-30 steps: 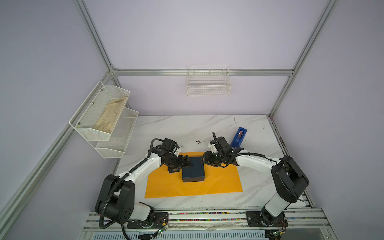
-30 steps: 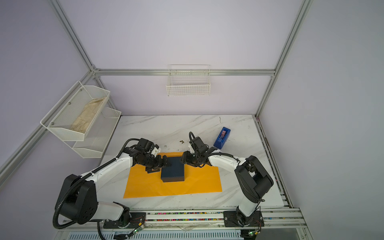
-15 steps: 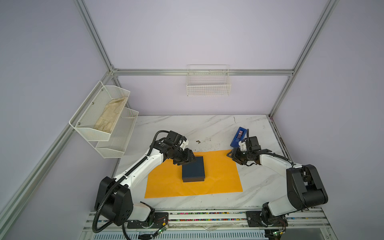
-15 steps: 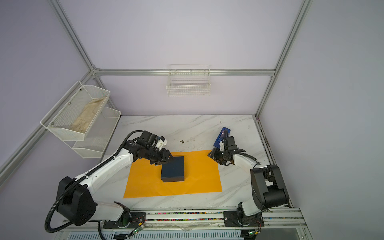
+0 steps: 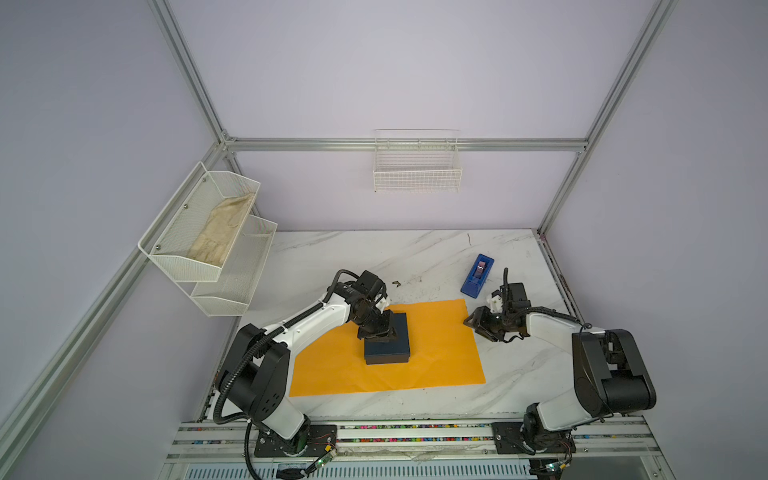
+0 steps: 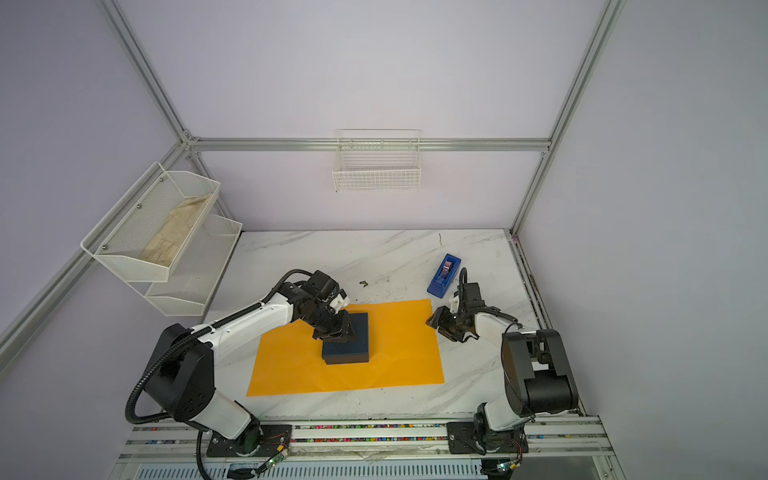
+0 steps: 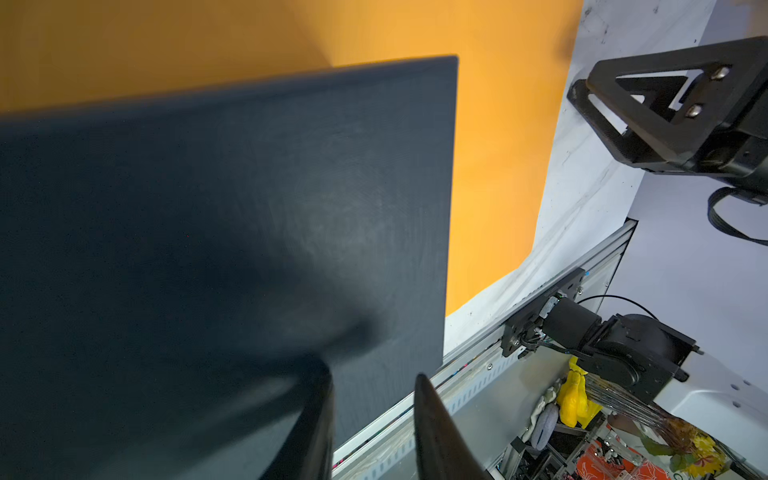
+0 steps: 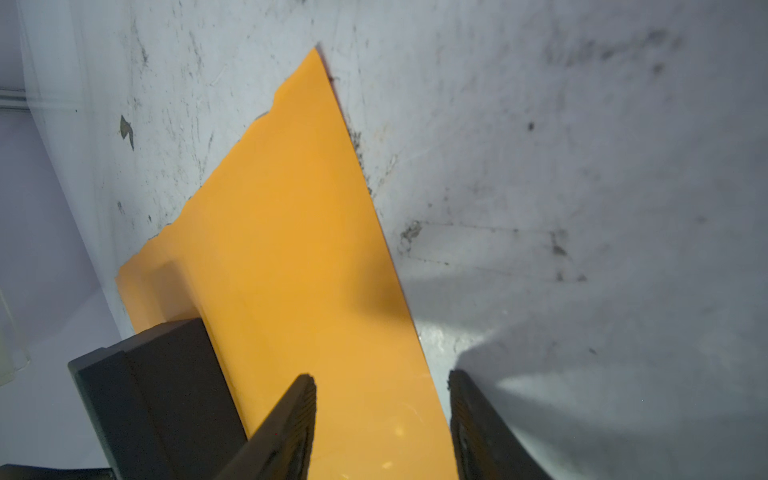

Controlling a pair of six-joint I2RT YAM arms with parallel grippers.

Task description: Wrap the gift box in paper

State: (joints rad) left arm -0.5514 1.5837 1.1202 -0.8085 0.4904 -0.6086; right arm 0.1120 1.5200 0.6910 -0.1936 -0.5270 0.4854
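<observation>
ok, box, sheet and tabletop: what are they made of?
Gift box: likely card, matte navy; faint scuffs in the left wrist view, no glare.
Paper: thin orange sheet, soft creases, one ragged edge.
Table: marble-look slab, grey veins, smudged; stone or laminate unclear.

**Clearance: box top blocked, front strip free**
Left gripper (image 5: 380, 336) sat over the gift box (image 5: 392, 353), blocking its top. Tape dispenser (image 5: 478, 276) stood just behind the right gripper (image 5: 471, 325). Bare table (image 5: 415, 399) lay free along the near edge of the paper (image 5: 444, 353).

both top views look down from high on the white marble bench (image 5: 353, 257); wrist views sit close over it.
</observation>
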